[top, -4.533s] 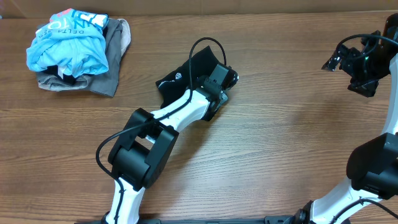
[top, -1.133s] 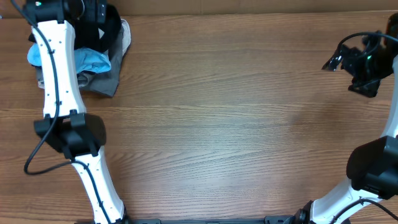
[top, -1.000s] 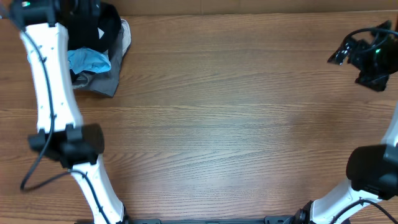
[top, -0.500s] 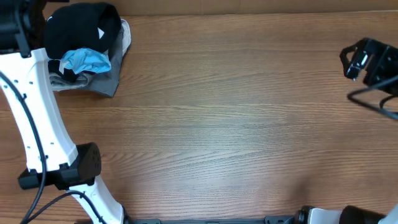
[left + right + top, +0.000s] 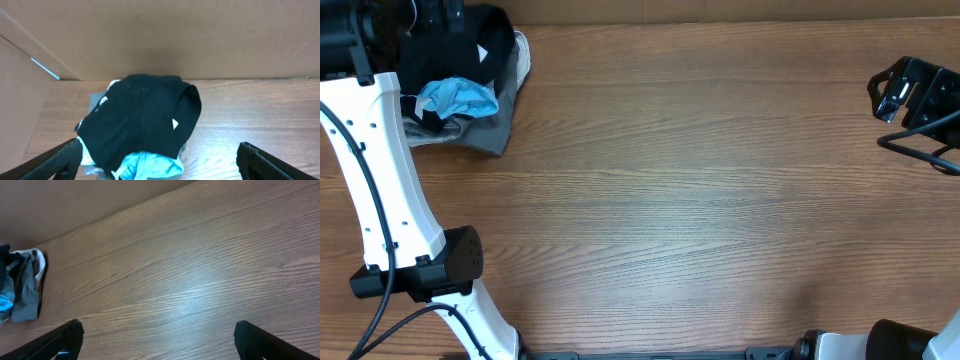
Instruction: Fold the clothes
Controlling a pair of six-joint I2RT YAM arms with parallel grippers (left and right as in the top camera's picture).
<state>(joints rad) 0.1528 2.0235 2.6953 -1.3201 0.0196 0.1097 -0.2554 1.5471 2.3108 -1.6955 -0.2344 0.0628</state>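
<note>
The clothes lie in one heap at the table's far left corner. A black garment sits on top, a light blue one shows under its near edge, and a grey one lies at the bottom. My left gripper hangs open above the near side of the heap, holding nothing. The left arm reaches up along the left edge. My right gripper is open and empty over bare wood at the far right. In the right wrist view the heap lies far off to the left.
A brown cardboard wall runs along the back of the wooden table, and another panel stands at the left of the heap.
The black garment, earlier at the table's middle under the left gripper, now lies on top of the heap. The left gripper has let go and drawn back. The right gripper has shifted right.
</note>
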